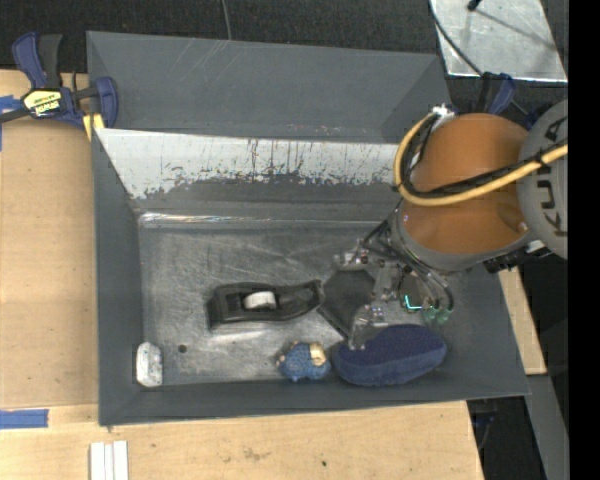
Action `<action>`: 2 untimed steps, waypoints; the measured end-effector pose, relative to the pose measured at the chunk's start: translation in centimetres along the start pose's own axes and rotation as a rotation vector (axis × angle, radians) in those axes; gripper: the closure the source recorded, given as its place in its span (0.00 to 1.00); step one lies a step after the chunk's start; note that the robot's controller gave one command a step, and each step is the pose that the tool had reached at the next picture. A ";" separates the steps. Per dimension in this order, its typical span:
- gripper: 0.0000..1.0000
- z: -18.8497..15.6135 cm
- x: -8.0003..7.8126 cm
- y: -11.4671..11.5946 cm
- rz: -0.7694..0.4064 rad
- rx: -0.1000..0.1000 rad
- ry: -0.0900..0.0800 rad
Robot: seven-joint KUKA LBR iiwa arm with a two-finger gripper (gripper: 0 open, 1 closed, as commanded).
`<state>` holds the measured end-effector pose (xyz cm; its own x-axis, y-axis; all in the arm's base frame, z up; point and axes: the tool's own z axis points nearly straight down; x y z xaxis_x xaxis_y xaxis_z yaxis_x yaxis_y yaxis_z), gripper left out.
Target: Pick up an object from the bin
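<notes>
Though reaching low into the right end of the bin (280,93), closes on nothing that can be seen: sets the gripper (372,320) just above the floor, over the near edge of a dark flat piece (342,296) and touching or almost touching the upper edge of a dark blue oval pouch (395,358). Cannot tell whether the jaws stand apart or together, with metal parts overlapping beneath the orange wrist cover (460,193). Points to the pouch as the likeliest target, being nearest and seemingly soft enough to pinch, but cannot confirm any hold. Keeps the pouch against the front wall toward the front right corner, where sloping wall meets floor and loose things tend to settle. Finds just left of it, along the same wall, one small blue and yellow lump (302,361). Shows at mid-floor one black tape dispenser (265,303) lying flat with a white roll inside, clear of every wall and so open to a grasp from above. Leaves one small pale silvery thing (148,364) tucked into the front left corner, awkward to reach. Counts five loose things in all, one of each kind.
</notes>
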<state>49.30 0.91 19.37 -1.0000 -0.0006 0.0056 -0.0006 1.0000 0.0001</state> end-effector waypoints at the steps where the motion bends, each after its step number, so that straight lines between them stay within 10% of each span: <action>1: 0.00 11.9 -5.1 -0.3 -0.074 0.001 -0.008; 2: 1.00 11.3 -5.4 -0.3 -0.072 0.002 -0.020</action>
<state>54.67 0.58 8.07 -0.9973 -0.0721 -0.0145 -0.0721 0.9974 -0.0019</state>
